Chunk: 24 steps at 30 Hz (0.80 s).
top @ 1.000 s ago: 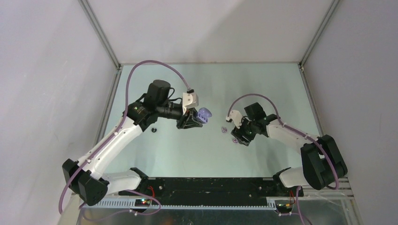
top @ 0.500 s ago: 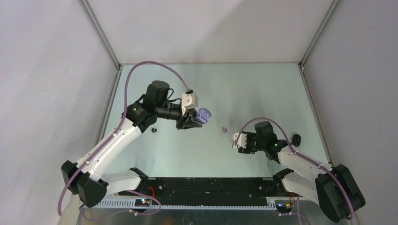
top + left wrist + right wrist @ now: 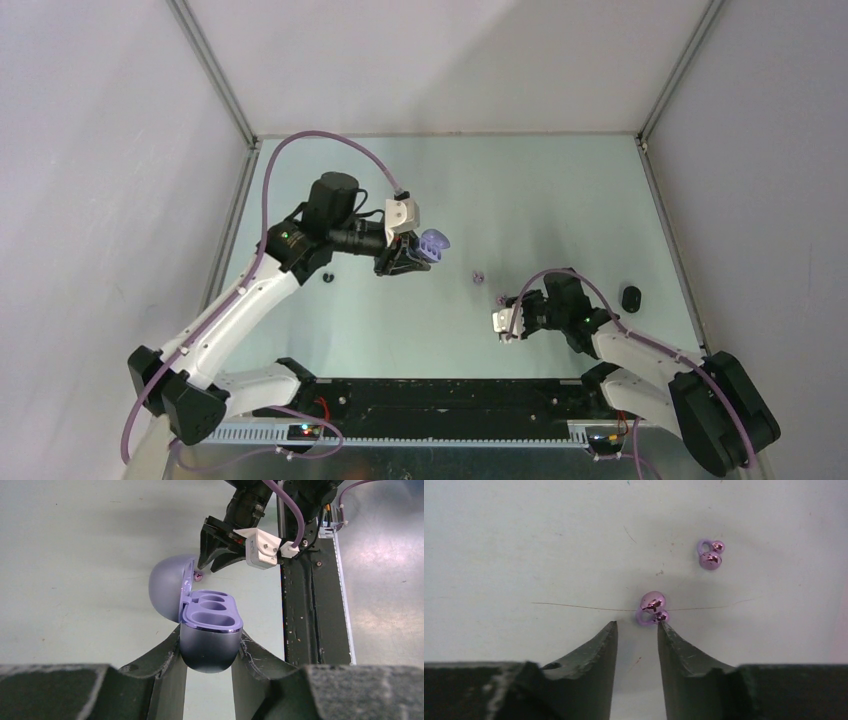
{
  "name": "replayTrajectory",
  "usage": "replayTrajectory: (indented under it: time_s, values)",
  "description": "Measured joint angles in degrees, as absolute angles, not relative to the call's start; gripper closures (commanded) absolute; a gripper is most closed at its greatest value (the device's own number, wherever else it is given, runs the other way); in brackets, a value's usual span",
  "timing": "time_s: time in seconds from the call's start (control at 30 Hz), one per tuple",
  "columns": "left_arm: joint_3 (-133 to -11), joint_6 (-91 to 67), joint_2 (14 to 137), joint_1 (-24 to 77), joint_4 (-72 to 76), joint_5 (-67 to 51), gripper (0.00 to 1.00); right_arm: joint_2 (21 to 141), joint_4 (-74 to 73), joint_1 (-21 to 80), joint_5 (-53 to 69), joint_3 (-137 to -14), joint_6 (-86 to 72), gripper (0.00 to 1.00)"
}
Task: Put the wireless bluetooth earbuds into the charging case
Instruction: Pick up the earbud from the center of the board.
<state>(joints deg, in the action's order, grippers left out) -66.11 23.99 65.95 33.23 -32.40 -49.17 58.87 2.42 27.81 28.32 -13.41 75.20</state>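
My left gripper (image 3: 405, 258) is shut on the open purple charging case (image 3: 433, 245) and holds it above the table. In the left wrist view the case (image 3: 210, 630) sits between the fingers, lid (image 3: 167, 582) swung back and both pockets empty. My right gripper (image 3: 510, 318) is open and empty, low over the table. In the right wrist view (image 3: 637, 626) one pale purple earbud (image 3: 652, 607) lies just ahead of the tips, touching the right fingertip (image 3: 663, 628). A second purple earbud (image 3: 710, 555) lies farther off to the right. Two purple earbuds show in the top view.
A small black earbud (image 3: 328, 277) lies on the table under the left arm. A black oval object (image 3: 631, 297) lies at the right near the table's edge. The black rail (image 3: 440, 392) runs along the near edge. Grey walls enclose the table.
My right arm has drawn back toward the near edge and lowered, still close to the purple earbuds, uncovering the black oval object. The left arm and the case have not moved.
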Motion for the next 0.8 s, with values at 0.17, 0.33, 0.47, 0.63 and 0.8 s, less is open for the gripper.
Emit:
replayTrajectory:
  time_s: [0.17,0.33,0.47,0.63,0.8]
  values:
    - [-66.11,23.99,65.78,33.23,-32.25,-49.06,0.96,59.44,2.09,28.32,28.99,-13.34,76.79,0.64]
    - [-66.11,23.99,65.78,33.23,-32.25,-48.93,0.96,60.4,3.2,29.08,29.04,-13.34,77.8,0.64]
    - [-66.11,23.99,65.78,33.23,-32.25,-48.58,0.96,61.82,5.02,29.43,29.04,-13.41,78.28,0.64]
    - [-66.08,23.99,65.78,33.23,-32.25,-48.56,0.96,63.42,6.63,29.58,29.04,-13.69,78.56,0.68]
    - [-66.08,23.99,65.78,33.23,-32.25,-48.53,0.96,63.7,6.72,29.56,28.91,-13.76,78.94,0.69]
